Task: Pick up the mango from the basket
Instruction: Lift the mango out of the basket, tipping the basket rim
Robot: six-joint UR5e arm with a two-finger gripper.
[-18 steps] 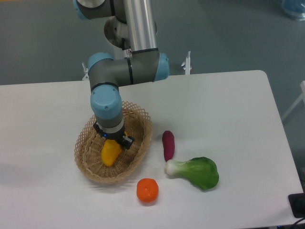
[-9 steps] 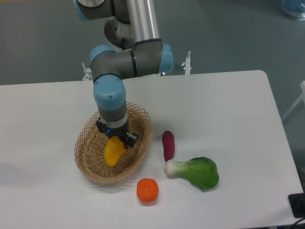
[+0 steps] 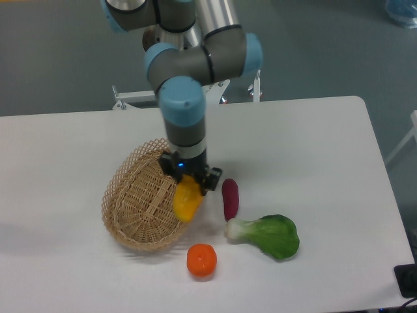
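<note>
My gripper (image 3: 191, 182) is shut on the mango (image 3: 186, 199), a smooth yellow-orange oval fruit that hangs from the fingers over the right rim of the basket. The basket (image 3: 144, 202) is a tan oval wicker one, and it holds nothing else that I can see. The mango is lifted off the basket floor. The arm comes down from above and hides the basket's far right edge.
A dark purple oblong vegetable (image 3: 230, 198) lies just right of the gripper. A green leafy vegetable with a white stem (image 3: 267, 235) lies right of the basket. A round orange fruit (image 3: 202, 260) sits in front of the basket.
The gripper has lifted the mango out of the basket's middle and moved right with it, to the basket's right rim. The other items have not moved.
</note>
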